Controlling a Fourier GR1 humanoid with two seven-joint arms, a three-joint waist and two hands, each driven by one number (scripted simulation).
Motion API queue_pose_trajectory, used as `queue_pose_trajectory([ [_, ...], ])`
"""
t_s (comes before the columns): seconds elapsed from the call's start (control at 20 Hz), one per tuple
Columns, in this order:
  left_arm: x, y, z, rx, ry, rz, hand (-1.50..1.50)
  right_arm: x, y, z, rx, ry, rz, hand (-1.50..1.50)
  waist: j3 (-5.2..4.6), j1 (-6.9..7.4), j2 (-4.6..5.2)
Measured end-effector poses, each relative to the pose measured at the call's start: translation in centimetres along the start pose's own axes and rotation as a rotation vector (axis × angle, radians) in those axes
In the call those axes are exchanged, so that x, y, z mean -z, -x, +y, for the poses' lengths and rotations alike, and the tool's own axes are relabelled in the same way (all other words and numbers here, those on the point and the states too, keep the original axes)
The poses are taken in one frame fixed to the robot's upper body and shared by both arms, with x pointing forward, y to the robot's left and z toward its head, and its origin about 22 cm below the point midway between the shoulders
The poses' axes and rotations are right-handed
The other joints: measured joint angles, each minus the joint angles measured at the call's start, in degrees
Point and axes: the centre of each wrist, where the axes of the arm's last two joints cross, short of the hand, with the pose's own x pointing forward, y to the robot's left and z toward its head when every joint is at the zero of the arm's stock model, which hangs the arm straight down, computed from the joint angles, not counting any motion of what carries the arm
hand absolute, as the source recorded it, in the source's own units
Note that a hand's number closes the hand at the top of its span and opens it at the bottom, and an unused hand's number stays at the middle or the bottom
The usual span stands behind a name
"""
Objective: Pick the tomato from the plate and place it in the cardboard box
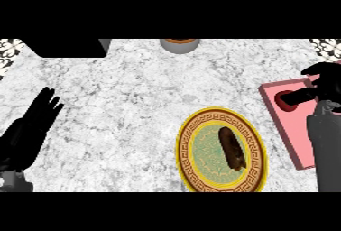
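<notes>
so the right hand (318, 88) is over at the right edge of the view, sitting above a pink box (288, 131) with a raised rim. its fingers (298, 95) are curled round something red, which looks like the tomato (288, 100), so the tomato is off the plate and held right over the pink box's far left corner. most of it is hidden by the hand, only a red sliver shows, and i can't tell if it's touching the box floor or not.

the plate (188, 149) is the gold-rimmed one with a green centre, just left of the box on the marbled tabletop (133, 99). a dark brown elongated thing (231, 147) lies on it, slightly right of centre.

the left hand (34, 122) is way over at the left edge, well apart from everything, fingers straight and spread, holding nothing.

at the top edge there's a grey cylinder with a brown top (179, 44), and a black block (70, 47) in the upper left corner.
</notes>
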Motion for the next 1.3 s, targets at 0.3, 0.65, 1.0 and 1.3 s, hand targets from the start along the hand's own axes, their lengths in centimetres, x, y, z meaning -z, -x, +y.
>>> queue_pose_trajectory([
  [0.3,0.0,0.7,0.2,0.001,-0.011,0.0,0.0,-0.5,1.0,0.1,0.176,0.084,-0.077,-1.5,0.02,-0.22,-0.08],
  [0.65,-0.1,0.8,0.7,-0.002,-0.019,-0.002,0.0,-1.1,3.1,-2.7,0.541,0.275,-0.048,-1.5,0.01,-0.68,-0.25],
  [1.0,0.2,0.5,0.8,-0.004,-0.02,-0.004,0.0,-3.0,8.9,-6.0,0.715,0.347,-0.003,-1.5,-0.01,-0.93,-0.24],
  [1.3,0.1,0.8,0.7,-0.002,-0.024,-0.006,0.0,-5.1,15.0,-8.4,0.772,0.348,-0.007,-1.5,-0.01,-0.88,-0.22],
])
